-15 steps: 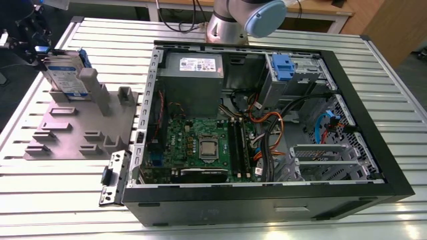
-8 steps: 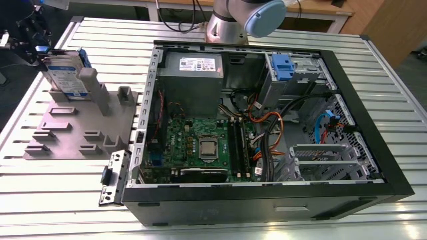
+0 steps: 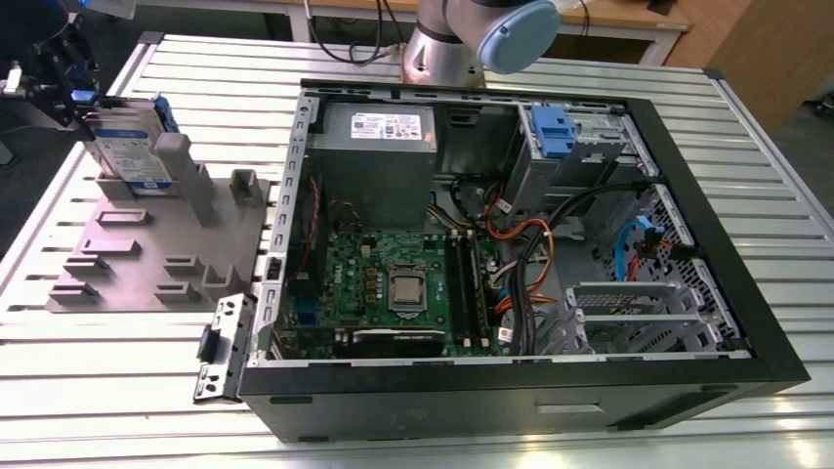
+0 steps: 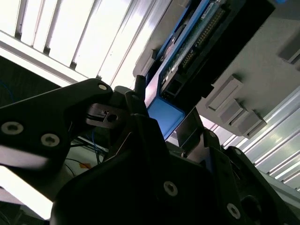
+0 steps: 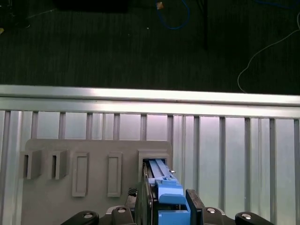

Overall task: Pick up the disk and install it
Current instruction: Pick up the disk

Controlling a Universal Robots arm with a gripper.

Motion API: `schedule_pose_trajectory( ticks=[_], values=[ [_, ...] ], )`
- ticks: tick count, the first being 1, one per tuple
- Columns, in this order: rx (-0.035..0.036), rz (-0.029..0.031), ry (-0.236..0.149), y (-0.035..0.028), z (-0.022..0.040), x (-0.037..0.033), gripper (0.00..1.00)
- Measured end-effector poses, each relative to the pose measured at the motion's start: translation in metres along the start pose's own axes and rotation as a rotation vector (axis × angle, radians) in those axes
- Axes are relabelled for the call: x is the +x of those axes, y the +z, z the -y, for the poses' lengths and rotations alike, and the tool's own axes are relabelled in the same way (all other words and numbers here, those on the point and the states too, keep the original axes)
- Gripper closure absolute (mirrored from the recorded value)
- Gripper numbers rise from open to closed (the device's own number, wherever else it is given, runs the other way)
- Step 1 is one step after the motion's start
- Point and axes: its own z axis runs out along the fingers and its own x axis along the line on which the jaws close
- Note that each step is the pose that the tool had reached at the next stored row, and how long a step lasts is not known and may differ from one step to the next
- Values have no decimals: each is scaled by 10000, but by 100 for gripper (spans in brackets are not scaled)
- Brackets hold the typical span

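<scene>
We find the jaws clamped on the blue-framed top edge of the disk [image 3: 131, 149]. It stands upright in a slot of the grey holder [image 3: 131, 239], far on the exterior view's left of the desk [image 3: 117, 342], beside the open computer case [image 3: 521, 391].

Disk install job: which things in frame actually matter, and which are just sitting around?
In the job:
- disk, standing in the grey fixture
- gripper, down at the disk
- open computer case

Just lying about:
- motherboard inside the case
- blue cable on the floor
- slatted table
</scene>
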Motion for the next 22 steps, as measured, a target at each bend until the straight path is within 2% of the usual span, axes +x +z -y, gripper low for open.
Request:
schedule_pose_trajectory(
  ticks=[17,22],
  values=[
    [24,-3,-58,-4,-5,-18,48],
    [22,-35,-65,-10,-6,-21,48]
  ],
)
